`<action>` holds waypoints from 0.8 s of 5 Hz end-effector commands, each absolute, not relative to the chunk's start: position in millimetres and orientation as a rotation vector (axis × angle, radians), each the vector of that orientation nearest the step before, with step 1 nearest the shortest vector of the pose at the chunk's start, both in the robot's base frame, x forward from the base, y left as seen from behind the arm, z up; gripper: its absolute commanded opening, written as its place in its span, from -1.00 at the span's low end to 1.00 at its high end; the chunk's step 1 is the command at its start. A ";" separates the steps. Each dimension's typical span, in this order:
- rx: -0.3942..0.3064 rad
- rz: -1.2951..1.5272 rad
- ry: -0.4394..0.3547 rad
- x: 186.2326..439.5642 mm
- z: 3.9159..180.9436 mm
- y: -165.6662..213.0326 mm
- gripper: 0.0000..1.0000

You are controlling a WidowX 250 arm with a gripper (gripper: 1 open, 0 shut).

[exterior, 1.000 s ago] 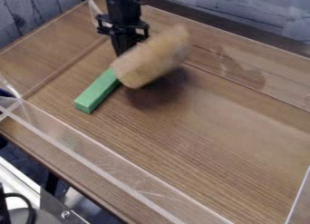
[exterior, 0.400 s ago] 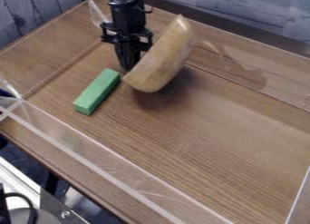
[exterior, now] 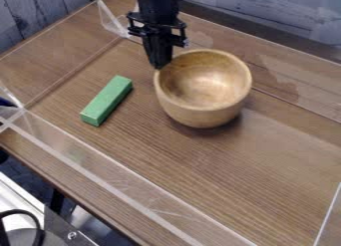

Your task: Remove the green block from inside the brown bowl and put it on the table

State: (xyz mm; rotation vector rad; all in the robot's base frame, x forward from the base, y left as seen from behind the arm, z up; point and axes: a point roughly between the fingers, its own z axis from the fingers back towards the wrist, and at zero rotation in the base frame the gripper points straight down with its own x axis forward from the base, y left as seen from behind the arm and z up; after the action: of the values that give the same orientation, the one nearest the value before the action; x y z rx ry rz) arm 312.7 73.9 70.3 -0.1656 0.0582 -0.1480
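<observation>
The bright green flat block (exterior: 107,99) lies on the wood-grain bench (exterior: 200,170); the clenched black pincer (exterior: 162,61), gripping the rim, should let go and lift clear of the upright round wooden bowl (exterior: 204,88).

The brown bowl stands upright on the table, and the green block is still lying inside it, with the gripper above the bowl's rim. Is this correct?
Not quite. In the camera view the green block lies on the table, to the left of the brown bowl, apart from it; the bowl is empty. The rest holds: the bowl is upright and the gripper is at its rim.
</observation>
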 end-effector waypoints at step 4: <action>-0.116 -0.209 0.042 319.2 60.5 72.8 -1.00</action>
State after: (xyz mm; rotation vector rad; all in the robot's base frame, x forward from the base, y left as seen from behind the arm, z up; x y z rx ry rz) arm 311.4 71.7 45.4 -0.1377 0.0922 -0.1976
